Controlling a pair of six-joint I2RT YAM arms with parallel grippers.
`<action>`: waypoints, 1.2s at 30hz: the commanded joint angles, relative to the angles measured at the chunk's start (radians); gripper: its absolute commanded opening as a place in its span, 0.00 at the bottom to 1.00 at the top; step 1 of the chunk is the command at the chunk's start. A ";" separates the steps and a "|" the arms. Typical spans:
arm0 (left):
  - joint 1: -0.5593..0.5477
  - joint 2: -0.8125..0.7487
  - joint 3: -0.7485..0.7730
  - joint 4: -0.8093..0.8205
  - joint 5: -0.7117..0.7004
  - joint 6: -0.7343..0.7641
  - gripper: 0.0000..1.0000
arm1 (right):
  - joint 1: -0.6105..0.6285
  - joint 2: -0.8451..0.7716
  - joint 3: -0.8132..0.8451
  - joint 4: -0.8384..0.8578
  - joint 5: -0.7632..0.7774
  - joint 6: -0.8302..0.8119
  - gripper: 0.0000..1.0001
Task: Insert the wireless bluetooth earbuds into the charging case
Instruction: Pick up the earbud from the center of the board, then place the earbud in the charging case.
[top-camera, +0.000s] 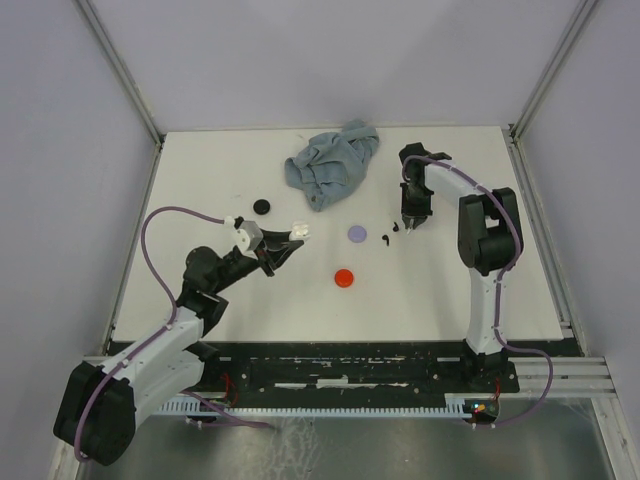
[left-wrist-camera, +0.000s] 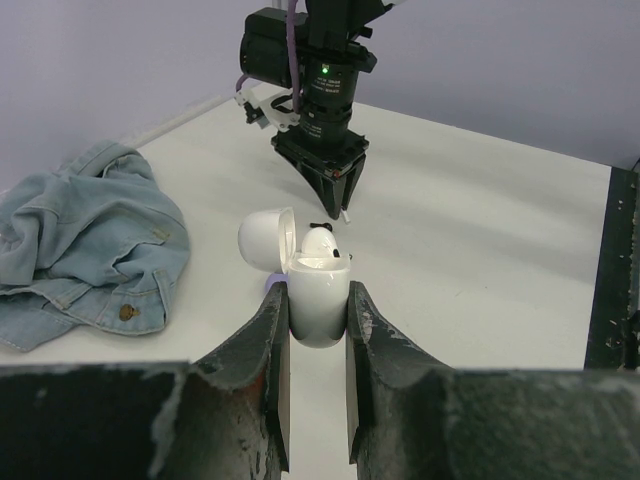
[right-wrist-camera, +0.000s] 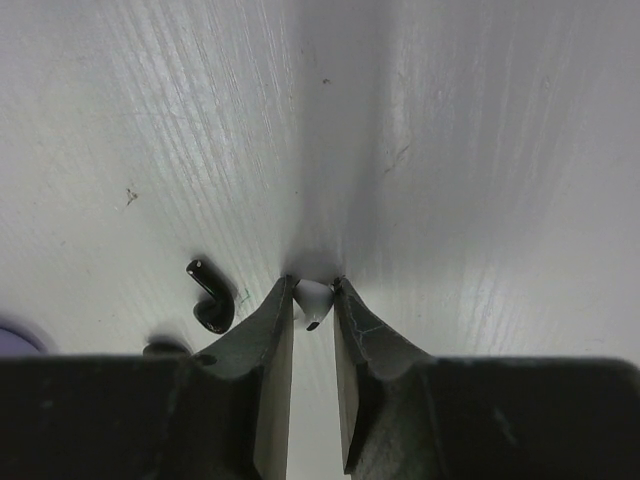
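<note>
My left gripper is shut on a white charging case and holds it upright above the table with its lid open. One white earbud sits in the case. In the top view that gripper is left of centre. My right gripper points down at the table, shut on a second white earbud at its tips. It also shows in the top view and in the left wrist view. A black earbud lies just left of the right fingers.
A crumpled denim cloth lies at the back centre. A lilac disc, a red disc and a black disc lie on the white table. Another small black piece lies by the left finger.
</note>
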 joint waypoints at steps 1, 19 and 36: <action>-0.002 0.010 0.025 0.066 0.001 0.020 0.03 | -0.002 -0.061 -0.032 0.001 0.015 -0.009 0.23; -0.008 0.123 0.070 0.225 0.130 -0.013 0.03 | 0.173 -0.600 -0.265 0.169 0.071 -0.061 0.21; -0.018 0.223 0.166 0.272 0.183 -0.027 0.03 | 0.498 -0.942 -0.381 0.480 0.144 -0.124 0.16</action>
